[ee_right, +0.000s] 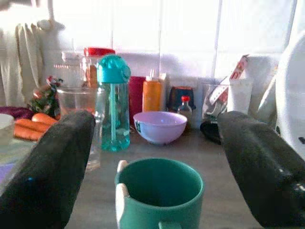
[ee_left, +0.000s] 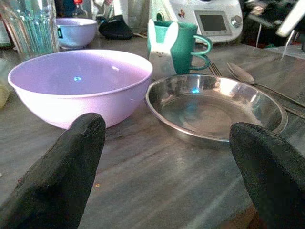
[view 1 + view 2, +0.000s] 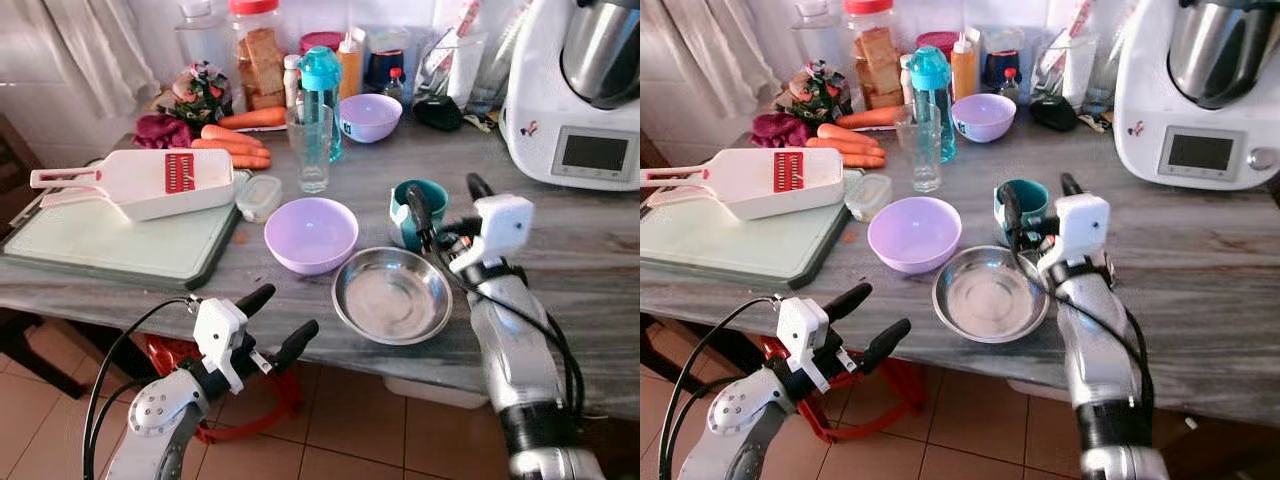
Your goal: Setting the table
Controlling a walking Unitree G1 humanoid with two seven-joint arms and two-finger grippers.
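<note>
Your right pincer (image 3: 443,202) hovers over the bench (image 3: 560,250), its fingers spread apart on either side of a teal mug (image 3: 418,212) without touching it. The mug stands upright near the bench's front, just behind a steel dish (image 3: 392,295), which lies empty close to the front edge. A spoon (image 2: 248,77) lies on the bench just beside the dish. To your left of the dish, nearly touching it, sits a lilac bowl (image 3: 311,234). Your left pincer (image 3: 284,318) hangs just above the bench's front edge, in front of the bowl, fingers spread wide and holding nothing.

Behind the bowl stands a clear glass (image 3: 309,148), and behind that a teal bottle (image 3: 321,95). A second lilac bowl (image 3: 370,117) sits farther back. On your left lies a cutting board (image 3: 100,240) carrying a white slicer (image 3: 150,182), with carrots (image 3: 235,140) behind it. A white kitchen machine (image 3: 585,90) stands at the far right.
</note>
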